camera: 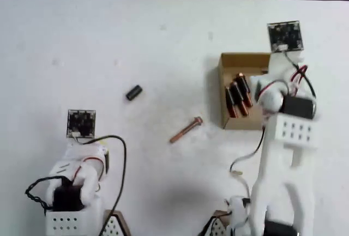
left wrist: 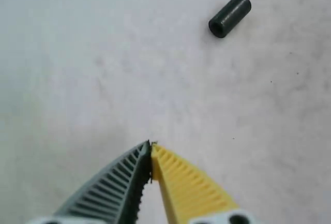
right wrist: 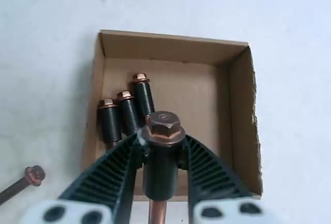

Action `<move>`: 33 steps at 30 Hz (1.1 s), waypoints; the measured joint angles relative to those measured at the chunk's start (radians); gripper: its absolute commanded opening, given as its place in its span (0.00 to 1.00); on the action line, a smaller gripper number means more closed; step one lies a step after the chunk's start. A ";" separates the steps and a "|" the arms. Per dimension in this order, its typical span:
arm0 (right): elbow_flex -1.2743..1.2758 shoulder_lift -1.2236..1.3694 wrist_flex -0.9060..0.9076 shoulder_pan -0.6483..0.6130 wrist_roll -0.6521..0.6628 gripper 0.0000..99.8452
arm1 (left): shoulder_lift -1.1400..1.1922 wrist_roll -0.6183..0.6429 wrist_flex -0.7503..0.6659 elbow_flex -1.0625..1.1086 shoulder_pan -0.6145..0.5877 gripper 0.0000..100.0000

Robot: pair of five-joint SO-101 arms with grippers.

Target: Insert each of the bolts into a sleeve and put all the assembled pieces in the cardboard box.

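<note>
At the left of the table (camera: 163,29), the left end effector (left wrist: 151,151) rests with its grey and yellow fingers pressed together on nothing. The loose sleeve (camera: 134,92) lies well apart from it. Farther right, the loose bolt (camera: 185,130) lies between that sleeve and the cardboard box (camera: 240,59). At the right, the right end effector (right wrist: 163,149) hangs over the box, pinching the held piece (right wrist: 163,127), a bolt seated in its sleeve, by the black barrel. It is just beside the three finished pieces (right wrist: 124,113) lying inside.

The step in hand looks to be setting this fourth piece down. It would go best lowered onto the bare box floor beside the three and kept parallel to them. The fingers should spread only once it is low, so it neither bounces nor rolls onto its neighbours. A straight lift out afterwards should keep the fingers clear of the near wall and of the closest finished piece.

From above, the loose sleeve lies on its side, its long axis running diagonally from lower left to upper right. The loose bolt lies flat on much the same diagonal, with its hex head at the end nearer the box and its shank trailing toward the left arm's side. In the box, the three finished pieces lie side by side, heads toward the wall farthest from the right arm. The held piece points the same way. Its head leads, away from the wrist, its copper shank shows at the near end, and its long axis runs along the fingers.
</note>
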 measured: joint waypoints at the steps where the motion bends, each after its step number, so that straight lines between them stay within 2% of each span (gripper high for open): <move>1: -0.011 0.049 -0.015 0.018 0.003 0.02 | -0.002 0.000 0.000 0.000 0.000 0.02; 7: -0.123 0.356 -0.066 0.040 0.068 0.02 | -0.005 0.000 -0.002 0.049 0.000 0.02; 18: -0.451 0.882 -0.072 0.040 0.083 0.02 | -0.002 -0.002 -0.002 0.049 0.000 0.02; 21: -0.516 0.973 -0.072 0.040 0.109 0.04 | -0.002 -0.002 -0.002 0.049 0.000 0.02; 27: -0.646 1.073 0.046 0.029 0.175 0.19 | -0.002 -0.002 -0.002 0.049 0.000 0.02; 33: -0.750 1.089 0.161 0.006 0.181 0.20 | -0.002 -0.002 -0.002 0.049 0.000 0.02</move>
